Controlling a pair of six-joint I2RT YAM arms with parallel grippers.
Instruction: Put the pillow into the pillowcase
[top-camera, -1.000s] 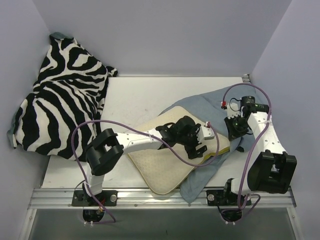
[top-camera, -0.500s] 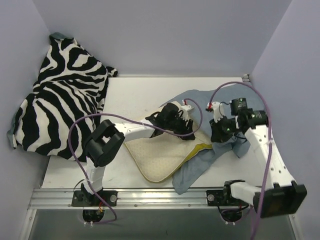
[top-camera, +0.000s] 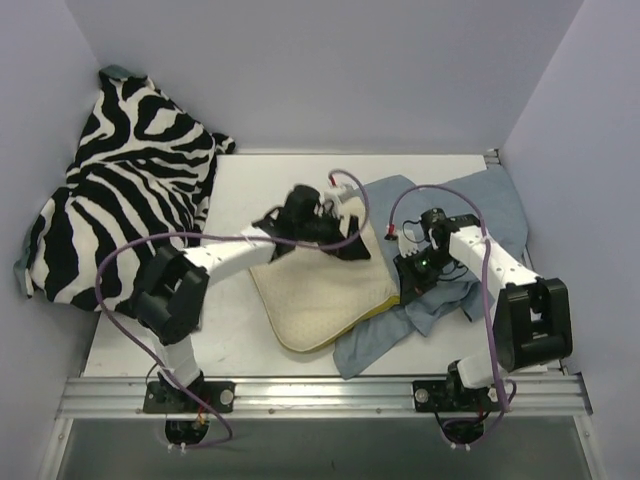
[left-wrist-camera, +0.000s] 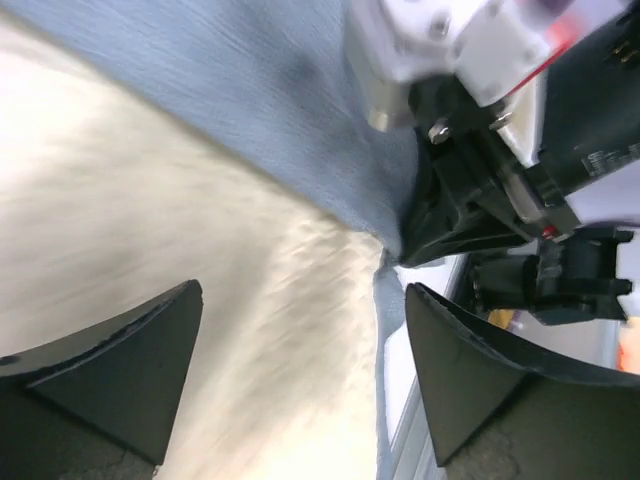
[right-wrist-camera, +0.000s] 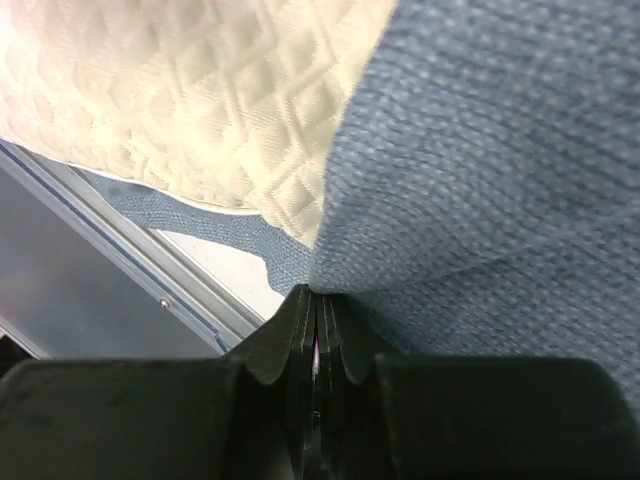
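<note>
Far left, you have the zebra-print cloth (top-camera: 130, 200) heaped in the corner, part on the table (top-camera: 250, 185) and part up the wall, well apart from the action. Moving in, your left arm (top-camera: 230, 258) reaches diagonally across the middle. The left gripper (top-camera: 338, 238) hangs over the far edge of the pillow (top-camera: 315, 300), right where cream meets the grey-blue pillowcase (top-camera: 485, 200). Its wrist camera shows the two dark fingers (left-wrist-camera: 110, 370) spread wide with nothing between them, only the bumpy cream surface below and blue fabric beyond. The pillow lies flat in the centre of the table, its near corner pointing at the front rail (top-camera: 320, 395), with a thin yellow edge showing along its right side. Its right and far sides sit against the pillowcase; how far it reaches inside the opening you cannot tell from above. Next, the right gripper (top-camera: 408, 272) is down at the pillow's right edge, jaws pressed together on a fold of the pillowcase. The right wrist view has the fabric running straight into the closed tips, with the quilted pillow just beside it. Furthest right, the rest of the pillowcase spreads crumpled towards the far right corner and trails forward under the pillow's near right side.
</note>
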